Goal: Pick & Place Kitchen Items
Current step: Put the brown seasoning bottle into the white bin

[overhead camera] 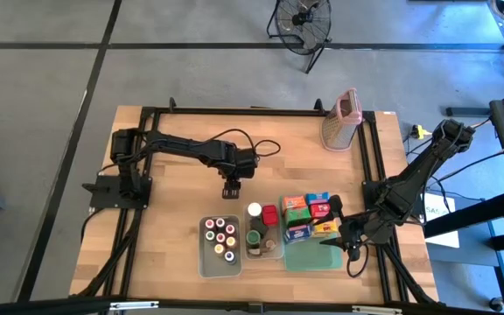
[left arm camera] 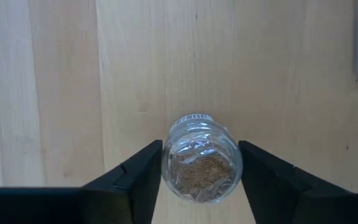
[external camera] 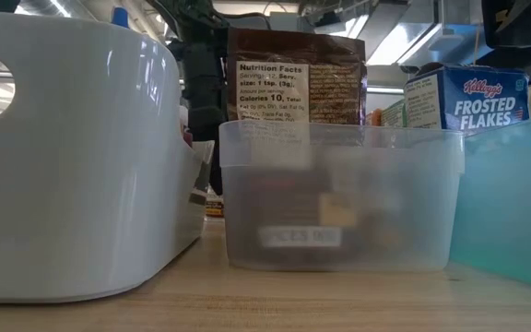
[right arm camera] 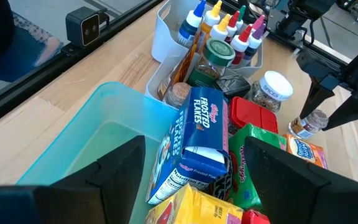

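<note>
A small clear spice jar (left arm camera: 201,168) with brown powder stands on the wooden table (left arm camera: 55,93), between the fingers of my left gripper (left arm camera: 201,186), which points steeply down near the table's middle (overhead camera: 230,188). The right wrist view shows the same jar (right arm camera: 304,124) under that gripper. My right gripper (right arm camera: 197,180) hangs open, touching nothing, over the colourful cartons (overhead camera: 309,214) and a Frosted Flakes carton (right arm camera: 197,130) at the green tray (overhead camera: 309,258). My left gripper has the jar's clear round wall (left arm camera: 166,171) pinched between its two fingers, one on each side. The fingers come from above, pointing steeply down. The jar's lower end (right arm camera: 298,132) seems to rest on the table.
A white tub (overhead camera: 220,262) holds several small capped bottles; beside it a clear tub (overhead camera: 265,254) holds jars. A red-capped and a white-capped jar (overhead camera: 255,210) stand behind them. The metal grater (overhead camera: 342,118) with its pink top stands at the far right. Bare wood lies left of the tubs.
</note>
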You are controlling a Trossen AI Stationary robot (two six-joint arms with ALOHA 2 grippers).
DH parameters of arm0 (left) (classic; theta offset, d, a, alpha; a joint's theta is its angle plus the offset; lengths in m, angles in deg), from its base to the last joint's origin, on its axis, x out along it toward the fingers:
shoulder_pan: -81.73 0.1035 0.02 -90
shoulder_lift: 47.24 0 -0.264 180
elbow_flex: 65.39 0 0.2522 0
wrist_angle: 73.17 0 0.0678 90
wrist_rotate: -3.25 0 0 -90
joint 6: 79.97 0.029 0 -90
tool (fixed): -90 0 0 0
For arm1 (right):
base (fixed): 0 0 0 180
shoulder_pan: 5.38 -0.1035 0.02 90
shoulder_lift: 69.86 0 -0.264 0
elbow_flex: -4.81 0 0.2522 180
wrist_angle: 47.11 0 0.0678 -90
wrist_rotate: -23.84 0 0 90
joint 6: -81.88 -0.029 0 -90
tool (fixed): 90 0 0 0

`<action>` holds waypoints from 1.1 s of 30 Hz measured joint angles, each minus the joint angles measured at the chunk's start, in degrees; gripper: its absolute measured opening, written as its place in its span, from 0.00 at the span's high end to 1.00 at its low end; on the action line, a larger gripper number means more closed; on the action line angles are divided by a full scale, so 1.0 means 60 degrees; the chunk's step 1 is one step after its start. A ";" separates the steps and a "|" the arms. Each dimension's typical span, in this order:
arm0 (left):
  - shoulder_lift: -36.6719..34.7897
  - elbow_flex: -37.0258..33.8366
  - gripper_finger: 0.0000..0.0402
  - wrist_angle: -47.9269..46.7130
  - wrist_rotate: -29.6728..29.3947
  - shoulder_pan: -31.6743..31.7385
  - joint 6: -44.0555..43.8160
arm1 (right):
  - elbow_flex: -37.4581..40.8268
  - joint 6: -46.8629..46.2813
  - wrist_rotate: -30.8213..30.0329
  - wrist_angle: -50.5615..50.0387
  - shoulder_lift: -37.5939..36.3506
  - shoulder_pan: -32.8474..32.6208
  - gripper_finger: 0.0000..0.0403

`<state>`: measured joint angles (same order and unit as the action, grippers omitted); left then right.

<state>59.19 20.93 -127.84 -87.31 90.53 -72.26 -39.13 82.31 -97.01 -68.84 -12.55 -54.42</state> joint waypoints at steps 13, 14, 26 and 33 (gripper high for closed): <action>-0.0015 0.0000 0.54 -0.0128 0.0293 0.0007 -0.0144 | -0.0002 0.0003 -0.0025 0.0000 -0.0001 0.0000 0.32; -0.0015 0.0000 0.54 -0.0109 0.0303 0.0007 -0.0159 | 0.0000 0.0003 -0.0025 0.0000 0.0000 0.0000 0.32; -0.0304 0.0183 0.54 -0.0899 -0.0128 -0.0322 -0.0164 | 0.0000 0.0003 -0.0022 -0.0001 -0.0002 0.0000 0.32; -0.0573 0.1582 0.52 -0.2419 -0.0792 -0.0813 -0.0323 | 0.0002 -0.0001 -0.0004 -0.0015 -0.0002 -0.0004 0.32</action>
<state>55.75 30.42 -142.35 -92.06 85.65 -74.20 -39.12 82.31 -97.04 -68.93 -12.56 -54.44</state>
